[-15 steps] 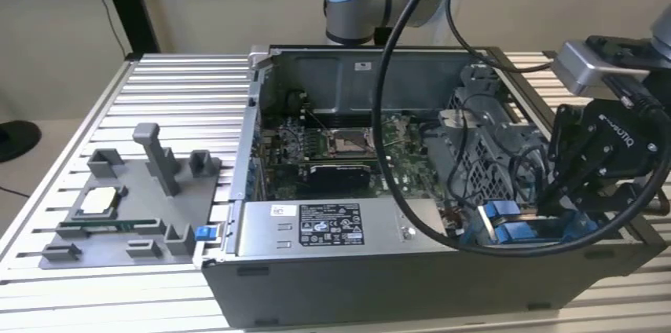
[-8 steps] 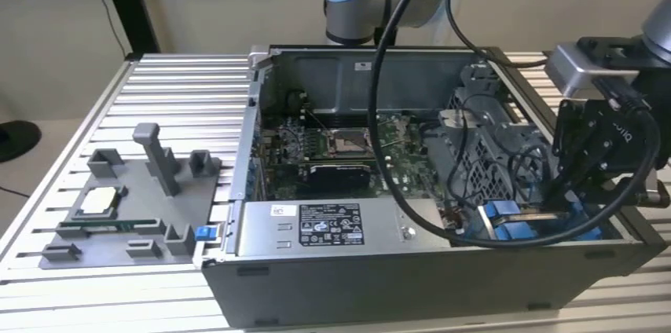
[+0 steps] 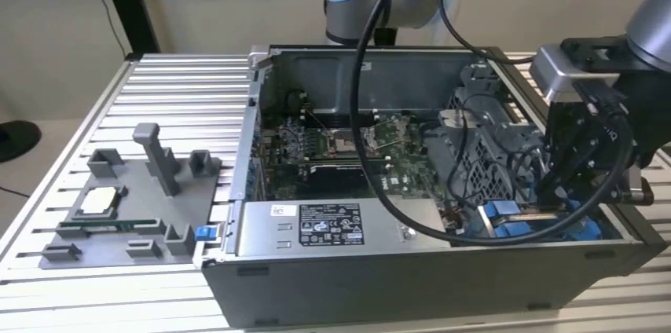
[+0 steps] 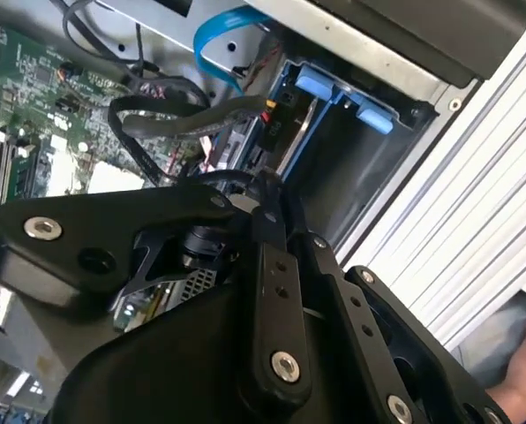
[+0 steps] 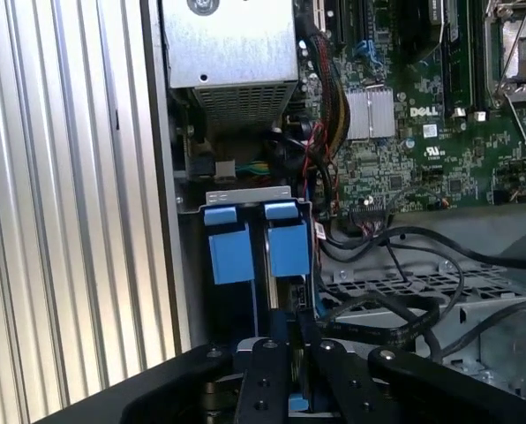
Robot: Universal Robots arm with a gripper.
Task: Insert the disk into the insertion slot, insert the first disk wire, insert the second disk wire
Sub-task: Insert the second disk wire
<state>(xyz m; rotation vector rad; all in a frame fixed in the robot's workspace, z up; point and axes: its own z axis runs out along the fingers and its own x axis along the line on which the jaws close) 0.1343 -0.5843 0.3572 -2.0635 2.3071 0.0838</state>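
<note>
The insertion slot (image 5: 245,212), a grey metal bay with blue tabs (image 5: 230,247), sits at the case's front corner, on the exterior view's right (image 3: 505,214). The disk stands inside it. Only its dark end (image 4: 281,132), with a black plug on it, can be seen between the blue rails (image 4: 320,86). My gripper (image 5: 294,325) hangs just over the bay, fingertips nearly touching. A thin black wire (image 4: 157,172) loops from my arm and ends at my gripper (image 4: 265,187), which appears shut. In the exterior view my gripper (image 3: 552,206) reaches down into that corner.
The open computer case (image 3: 419,270) lies on a slatted metal table (image 3: 178,89). A perforated grey cage (image 3: 493,164) and a bundle of cables (image 5: 404,309) crowd the bay's inner side. A grey fixture tray (image 3: 126,207) lies on the exterior view's left. A hand (image 4: 521,389) rests beside the case.
</note>
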